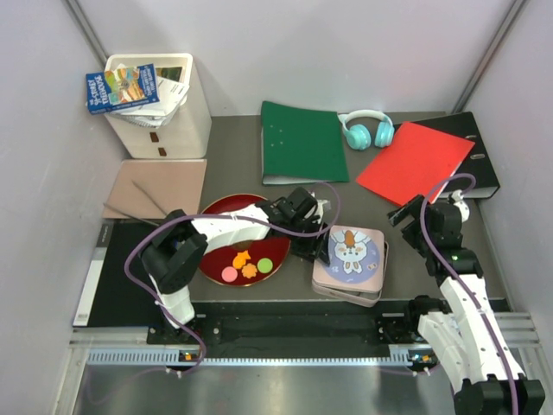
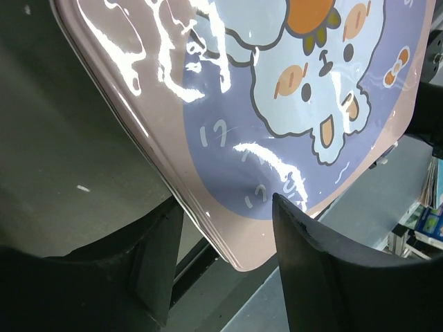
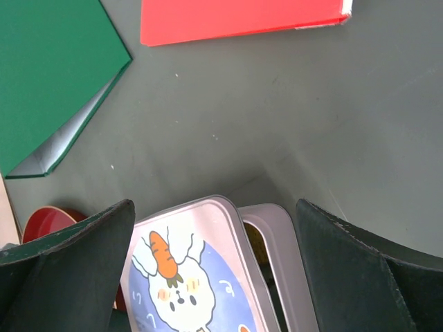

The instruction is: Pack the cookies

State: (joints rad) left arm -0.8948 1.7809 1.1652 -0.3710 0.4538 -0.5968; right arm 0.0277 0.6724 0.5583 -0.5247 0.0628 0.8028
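At bench centre, left pincer point(image 2: 225, 204), open, straddles the edge of the lid point(image 1: 352, 252); right pincer point(image 3: 214, 207) hovers open. Cookies point(image 1: 246, 264) lie on the red plate point(image 1: 216, 208) left of the tin point(image 1: 346, 293): close squarely on the rim, lift level.

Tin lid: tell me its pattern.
Pink lid with a white bunny and orange carrot on purple; left wrist view.

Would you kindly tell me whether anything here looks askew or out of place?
Yes: the bunny lid sits askew on the tin, offset sideways so that a gap shows along one edge. The left tool, open, straddles the lid's corner.
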